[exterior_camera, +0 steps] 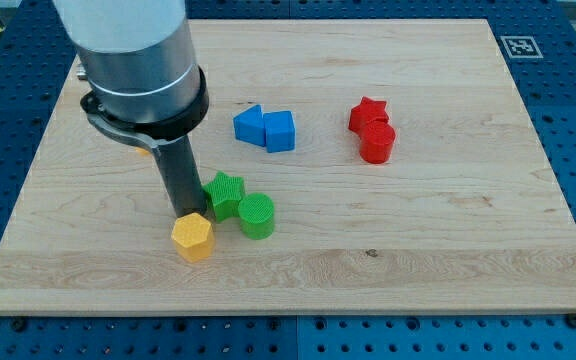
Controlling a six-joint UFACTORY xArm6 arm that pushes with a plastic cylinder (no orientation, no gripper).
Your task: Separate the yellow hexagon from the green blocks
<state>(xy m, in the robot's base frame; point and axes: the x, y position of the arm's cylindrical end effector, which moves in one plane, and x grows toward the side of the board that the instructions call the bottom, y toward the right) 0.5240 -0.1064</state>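
Camera view: my tip (183, 212) touching yellow hexagon (192, 237) top edge; green star (225, 193) just right

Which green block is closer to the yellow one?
The green star, by a little. It sits just up and right of the yellow hexagon, beside my tip. The green cylinder lies farther right.

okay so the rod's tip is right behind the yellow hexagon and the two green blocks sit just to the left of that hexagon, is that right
Not quite. The camera view shows the green star and green cylinder on the view's right of the yellow hexagon, not its left. My tip is indeed right behind the hexagon, on its upper side.
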